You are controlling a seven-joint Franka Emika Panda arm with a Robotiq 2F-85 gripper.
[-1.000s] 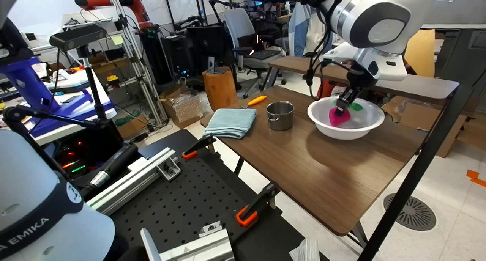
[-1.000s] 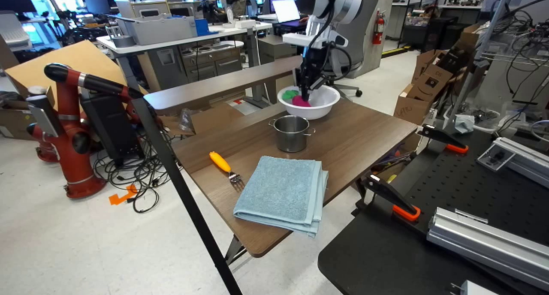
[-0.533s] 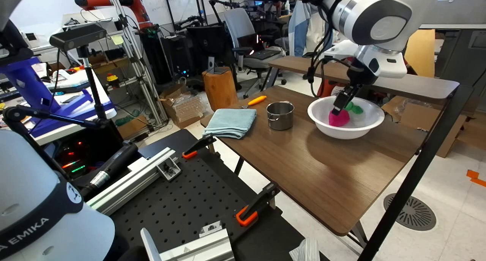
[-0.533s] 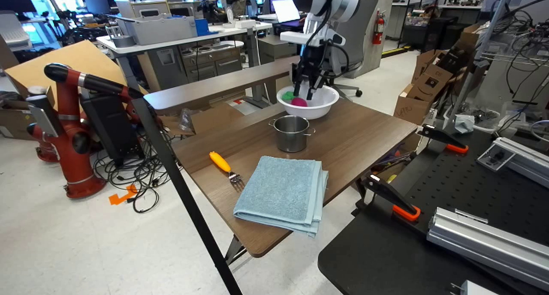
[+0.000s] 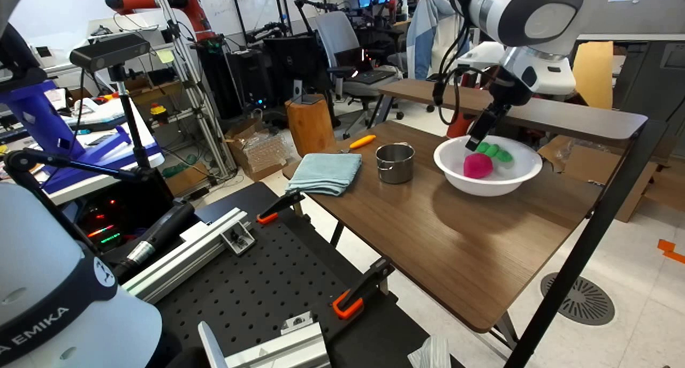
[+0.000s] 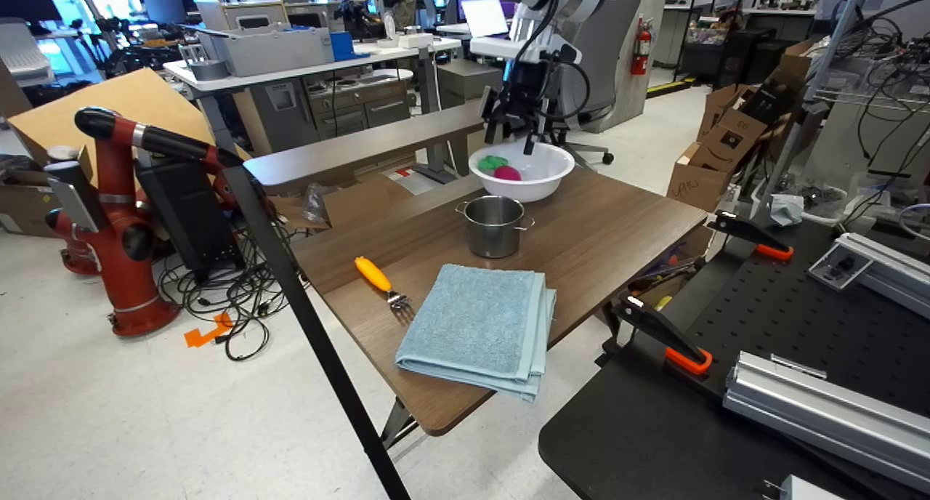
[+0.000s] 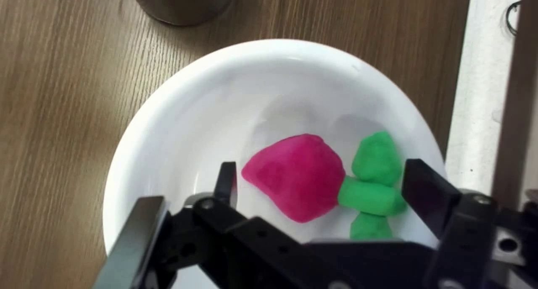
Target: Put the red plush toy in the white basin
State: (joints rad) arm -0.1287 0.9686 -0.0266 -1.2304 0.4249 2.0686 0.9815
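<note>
The red plush toy (image 7: 296,175), a pinkish-red pointed lump with a green leafy stem (image 7: 372,196), lies inside the white basin (image 7: 269,51) in the wrist view. Both exterior views agree: toy (image 5: 478,166) and basin (image 5: 497,188), toy (image 6: 507,173) and basin (image 6: 534,189). My gripper (image 7: 320,175) is above the basin with its jaws spread wide, the toy visible below between them. A gap separates the gripper (image 6: 511,141) from the toy in an exterior view. Part of the green stem is covered by the gripper body in the wrist view.
A grey metal pot (image 6: 494,227) stands beside the basin on the brown table (image 5: 428,223). A folded light-blue towel (image 6: 476,325) and a fork with a yellow-orange handle (image 6: 373,273) lie further along. A raised shelf (image 5: 578,116) runs behind the basin.
One second ago the gripper was shut on the toy down in the basin. Its jaws have since spread and it has risen, leaving the toy on the basin floor.
</note>
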